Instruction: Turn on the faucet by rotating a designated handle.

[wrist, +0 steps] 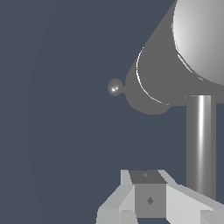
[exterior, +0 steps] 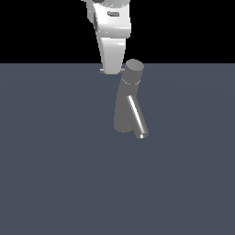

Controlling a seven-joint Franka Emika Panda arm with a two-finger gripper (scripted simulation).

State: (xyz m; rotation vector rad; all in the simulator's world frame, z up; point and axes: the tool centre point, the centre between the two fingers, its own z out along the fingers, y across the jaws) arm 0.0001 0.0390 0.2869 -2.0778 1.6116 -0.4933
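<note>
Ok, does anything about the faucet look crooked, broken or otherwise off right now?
Only the lean: the faucet column tilts, its cap toward the exterior view's right, rather than standing upright. No break or spill shows. The end effector is beside the cap; the wrist view shows the handle next to it, contact unclear.

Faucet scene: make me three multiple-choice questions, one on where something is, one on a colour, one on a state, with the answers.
1. In the exterior view, the gripper is where from the round cap?
A. on the exterior view's left
B. on the exterior view's right
C. far below it
2. The faucet is:
A. red
B. grey
C. green
3. The faucet:
A. lies flat
B. stands upright
C. leans

Answers: A, the white gripper sits beside the cap on that side; B, it is metallic grey throughout; C, its top tilts toward the exterior view's right.
</note>
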